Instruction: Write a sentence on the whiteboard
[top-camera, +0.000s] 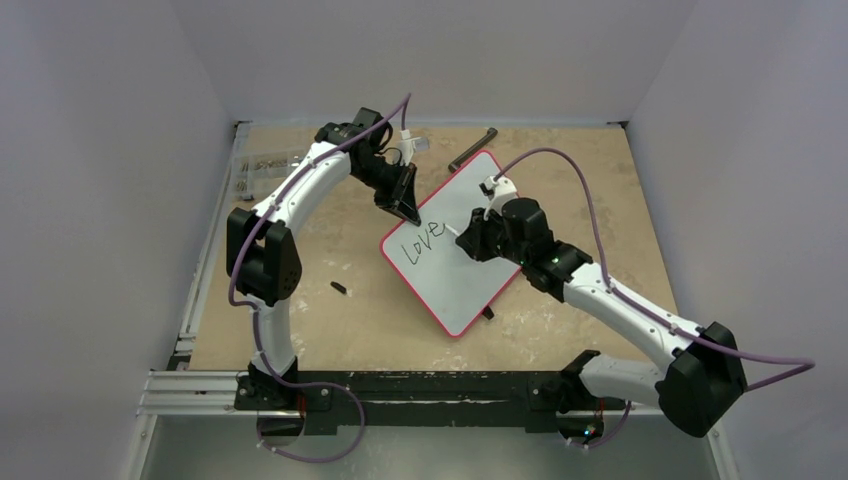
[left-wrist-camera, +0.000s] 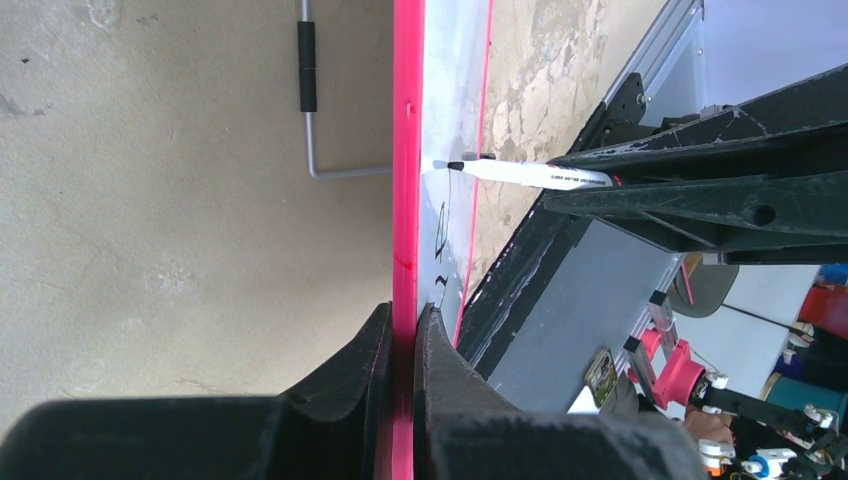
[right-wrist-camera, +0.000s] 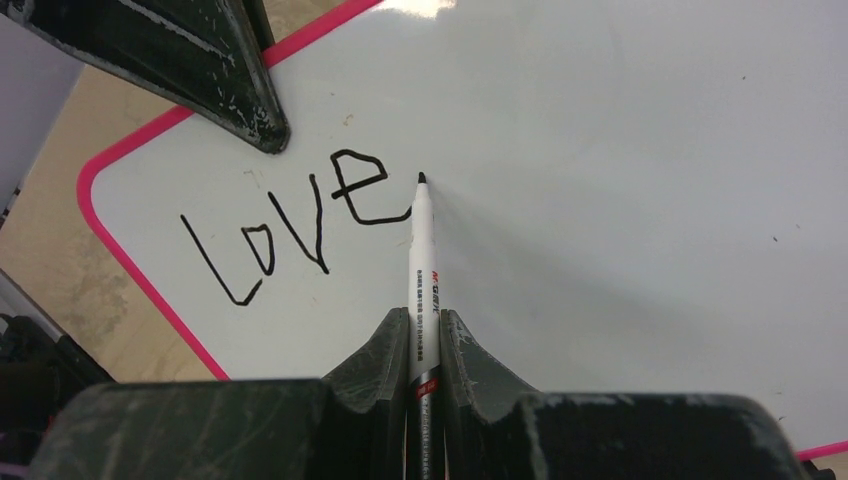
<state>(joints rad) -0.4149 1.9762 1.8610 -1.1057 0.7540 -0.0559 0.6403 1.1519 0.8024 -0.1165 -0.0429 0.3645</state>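
The whiteboard (top-camera: 470, 280), white with a red-pink rim, lies slanted in the middle of the table. Black marker strokes on it read "Love" (top-camera: 422, 240) (right-wrist-camera: 290, 225), which is all that shows of the sentence. My left gripper (top-camera: 408, 208) (left-wrist-camera: 405, 330) is shut on the board's rim (left-wrist-camera: 407, 150) at its far left side. My right gripper (top-camera: 470, 235) (right-wrist-camera: 424, 325) is shut on a white marker (right-wrist-camera: 420, 260) (left-wrist-camera: 530, 174). The marker's black tip rests on the board just right of the "e".
A dark metal bar (top-camera: 472, 149) lies beyond the board's far corner. A small black piece (top-camera: 339, 288) sits on the table left of the board. A clear bag of small parts (top-camera: 262, 165) is at the far left edge. A black clip (top-camera: 487, 313) sticks out under the board's near edge.
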